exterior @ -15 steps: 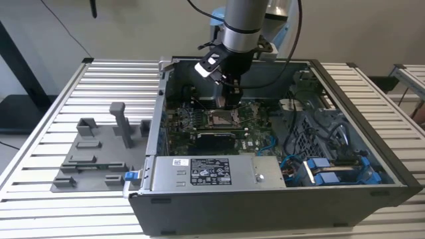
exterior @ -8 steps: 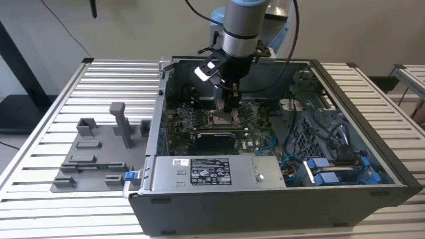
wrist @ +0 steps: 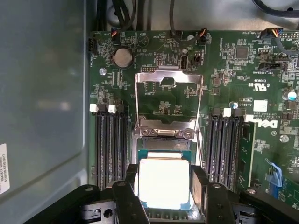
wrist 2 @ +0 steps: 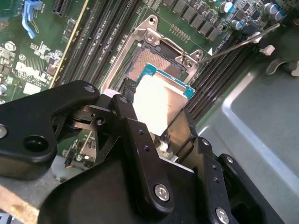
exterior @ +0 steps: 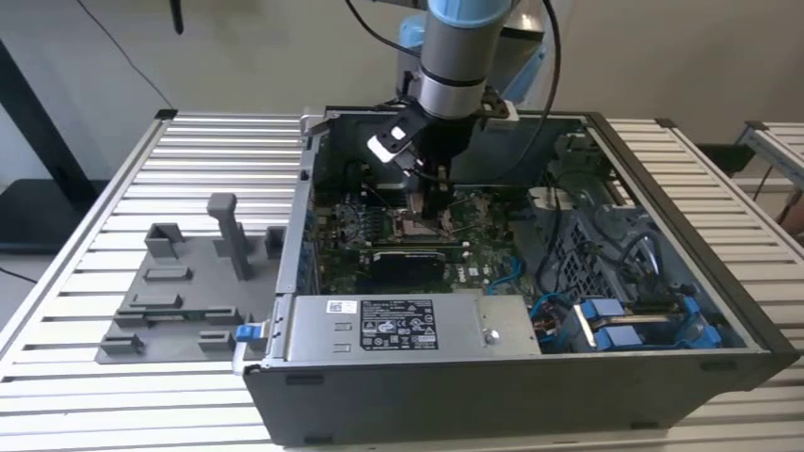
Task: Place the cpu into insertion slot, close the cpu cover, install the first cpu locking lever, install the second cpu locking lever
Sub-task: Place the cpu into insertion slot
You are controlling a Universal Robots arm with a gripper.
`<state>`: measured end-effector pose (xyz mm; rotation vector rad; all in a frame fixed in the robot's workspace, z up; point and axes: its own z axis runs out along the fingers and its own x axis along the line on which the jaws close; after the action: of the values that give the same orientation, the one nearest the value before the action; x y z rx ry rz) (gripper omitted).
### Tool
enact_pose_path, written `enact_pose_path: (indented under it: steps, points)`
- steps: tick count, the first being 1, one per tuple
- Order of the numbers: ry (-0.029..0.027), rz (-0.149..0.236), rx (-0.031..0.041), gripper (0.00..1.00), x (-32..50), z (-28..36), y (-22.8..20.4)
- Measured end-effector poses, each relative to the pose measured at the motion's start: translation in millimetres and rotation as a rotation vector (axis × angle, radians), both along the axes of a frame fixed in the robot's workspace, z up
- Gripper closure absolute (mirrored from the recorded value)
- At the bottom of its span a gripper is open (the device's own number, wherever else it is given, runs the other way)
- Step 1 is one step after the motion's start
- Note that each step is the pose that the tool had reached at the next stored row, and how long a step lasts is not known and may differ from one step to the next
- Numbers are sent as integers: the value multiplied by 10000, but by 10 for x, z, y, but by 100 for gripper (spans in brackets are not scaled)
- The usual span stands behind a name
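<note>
My gripper (exterior: 423, 193) reaches down into the open computer case (exterior: 503, 395), over the motherboard's insertion slot (exterior: 419, 224). It is shut on the cpu (wrist: 163, 182), a small square chip with a bright silver top and green edge, pinched between two black fingers (wrist: 200, 186). In the second wrist view the cpu (wrist 2: 159, 105) hangs right over the slot (wrist 2: 147, 58), partly covering it; I cannot tell whether they touch. The cpu cover (wrist: 149, 77), a thin metal frame, stands flipped open behind the slot. A thin locking lever (wrist 2: 243, 39) sticks up beside the slot.
Memory slots (wrist: 110, 144) flank the socket on both sides. A white-labelled grey power-supply box (exterior: 383, 325) lies along the case's near wall. Blue connectors and cables (exterior: 616, 325) crowd the exterior view's right. A grey fixture (exterior: 176, 301) sits on the slatted table outside the case.
</note>
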<state>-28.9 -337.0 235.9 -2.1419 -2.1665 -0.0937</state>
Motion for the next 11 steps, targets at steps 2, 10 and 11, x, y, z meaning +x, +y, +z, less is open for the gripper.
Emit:
enact_pose_path:
  steps: [2,10,11]
  points:
    - [4,-42,0,45,0,-31,3]
    - [17,-137,0,45,-2,-121,6]
    - [17,-143,-1,45,-4,-131,6]
